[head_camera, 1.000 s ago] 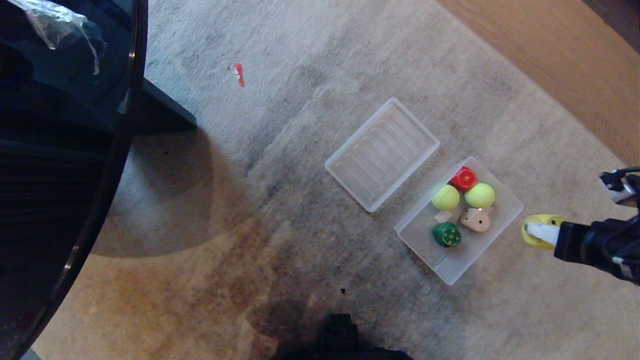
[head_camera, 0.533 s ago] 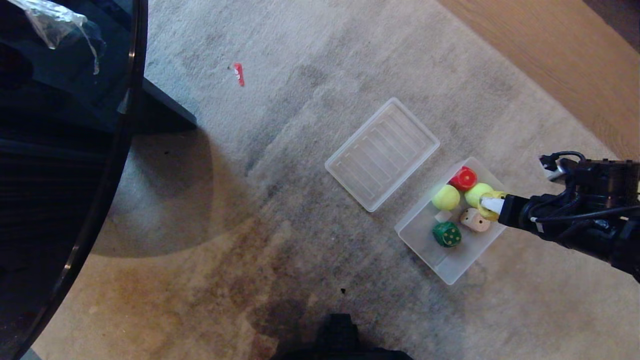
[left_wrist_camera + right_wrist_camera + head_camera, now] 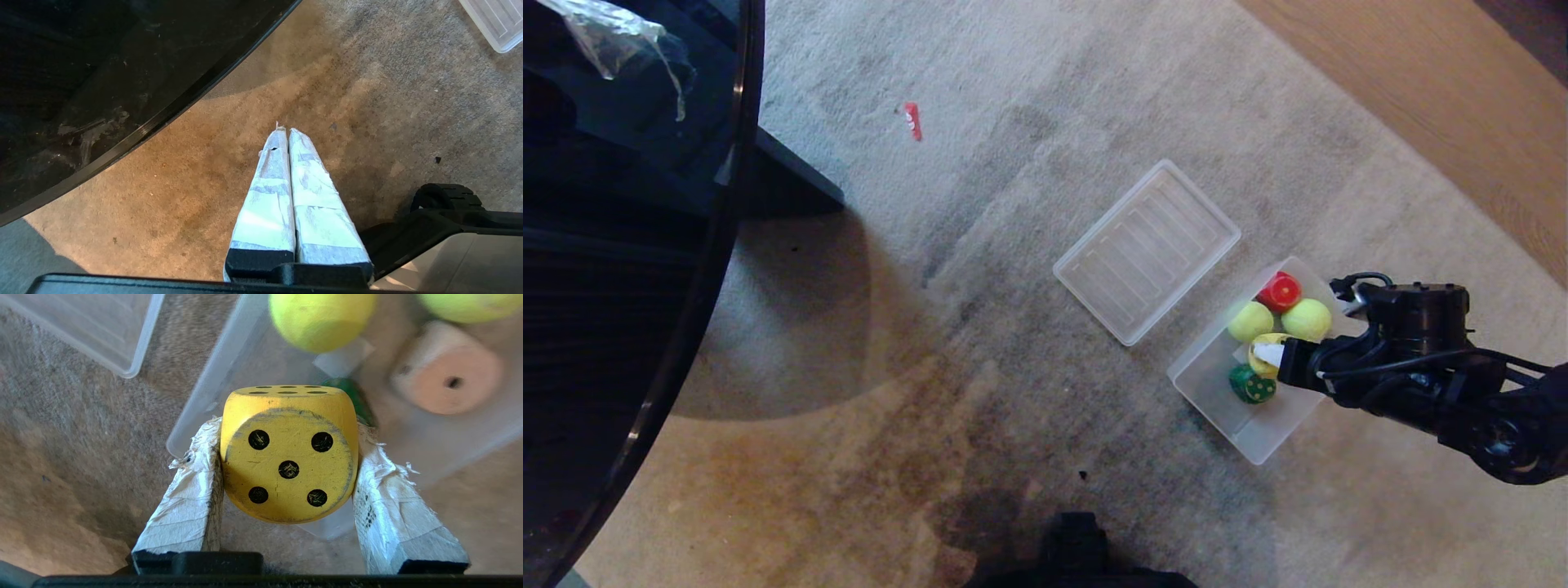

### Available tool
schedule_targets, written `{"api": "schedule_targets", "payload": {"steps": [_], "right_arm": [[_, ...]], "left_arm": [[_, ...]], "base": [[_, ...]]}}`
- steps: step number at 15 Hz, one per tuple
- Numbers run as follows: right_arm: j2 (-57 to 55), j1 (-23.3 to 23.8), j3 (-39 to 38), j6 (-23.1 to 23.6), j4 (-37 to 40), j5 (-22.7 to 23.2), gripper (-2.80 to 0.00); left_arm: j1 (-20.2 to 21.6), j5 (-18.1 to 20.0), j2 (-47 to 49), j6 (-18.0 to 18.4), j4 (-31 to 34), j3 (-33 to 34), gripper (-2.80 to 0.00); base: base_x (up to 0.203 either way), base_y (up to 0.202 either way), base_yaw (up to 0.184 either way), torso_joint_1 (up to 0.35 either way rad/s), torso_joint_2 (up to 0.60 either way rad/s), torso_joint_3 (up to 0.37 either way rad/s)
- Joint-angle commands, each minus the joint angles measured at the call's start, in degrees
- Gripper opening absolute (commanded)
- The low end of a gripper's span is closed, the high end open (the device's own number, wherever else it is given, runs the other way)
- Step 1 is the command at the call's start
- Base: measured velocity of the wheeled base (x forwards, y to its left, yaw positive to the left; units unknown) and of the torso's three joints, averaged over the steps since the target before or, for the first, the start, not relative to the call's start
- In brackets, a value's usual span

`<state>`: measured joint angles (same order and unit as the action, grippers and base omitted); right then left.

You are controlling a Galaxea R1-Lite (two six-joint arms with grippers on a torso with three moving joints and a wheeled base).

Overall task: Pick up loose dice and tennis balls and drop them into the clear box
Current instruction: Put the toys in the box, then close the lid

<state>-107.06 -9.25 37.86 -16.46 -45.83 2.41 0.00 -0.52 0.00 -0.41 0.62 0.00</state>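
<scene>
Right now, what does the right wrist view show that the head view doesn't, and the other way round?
Only the right wrist view: the yellow die clamped between the right gripper fingers, its five-pip face toward the camera, and the beige die.

Only the head view: the red die, the whole ribbed lid, the dark table.

Both: the clear box, a tennis ball.

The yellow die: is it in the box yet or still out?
Out. The right claw grips the yellow die above the clear box, not yet released.
</scene>
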Motion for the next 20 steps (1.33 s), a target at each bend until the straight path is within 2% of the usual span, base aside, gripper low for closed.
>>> {"api": "schedule_targets", "payload": {"steps": [1, 2, 3, 9, 13, 15, 16, 18, 20], "right_arm": [[-2.31, -0.33, -0.16, -0.07, -0.92, -0.01, -2.80], [-2.43, -0.33, -0.18, -0.04, -0.95, -0.03, -2.80], [-2.28, -0.26, -0.25, 0.02, -1.09, 0.04, 0.00], [-1.03, -0.42, -0.91, 0.11, -0.90, 0.13, 0.00], [7.69, -0.26, -4.90, 0.77, 0.41, 0.27, 0.00], [14.16, 0.42, -8.20, 1.67, 4.26, 0.03, 0.00], [17.82, 0.72, -9.45, 2.17, 6.99, -0.02, -2.80], [25.52, 1.28, -11.55, 2.86, 13.37, -0.04, -2.80], [28.23, 1.60, -12.99, 3.45, 17.97, -0.03, -2.80]], "left_arm": [[0.00, -0.09, 0.00, -0.02, -0.01, 0.00, -2.80], [0.00, -0.09, 0.00, -0.02, -0.03, 0.06, -2.80], [0.00, 0.00, 0.00, -0.02, -0.01, 0.09, -2.80], [0.00, -0.01, 0.00, -0.02, -0.01, 0.09, -2.80], [0.00, -0.09, 0.00, -0.02, -0.01, 0.09, -2.80], [0.00, -0.09, 0.00, -0.02, -0.05, 0.05, -2.80], [0.00, 0.00, 0.00, -0.02, -0.01, 0.00, -2.80], [0.00, -0.09, 0.00, -0.02, -0.01, 0.00, -2.80], [0.00, -0.09, 0.00, -0.02, -0.01, 0.00, -2.80]], "base": [[0.000, 0.000, 0.000, 0.000, 0.00, 0.000], [0.000, 0.000, 0.000, 0.000, 0.00, 0.000], [0.000, 0.000, 0.000, 0.000, 0.00, 0.000], [0.000, 0.000, 0.000, 0.000, 0.00, 0.000], [0.000, 0.000, 0.000, 0.000, 0.00, 0.000], [0.000, 0.000, 0.000, 0.000, 0.00, 0.000], [0.000, 0.000, 0.000, 0.000, 0.00, 0.000], [0.000, 0.000, 0.000, 0.000, 0.00, 0.000], [0.000, 0.000, 0.000, 0.000, 0.00, 0.000]]}}
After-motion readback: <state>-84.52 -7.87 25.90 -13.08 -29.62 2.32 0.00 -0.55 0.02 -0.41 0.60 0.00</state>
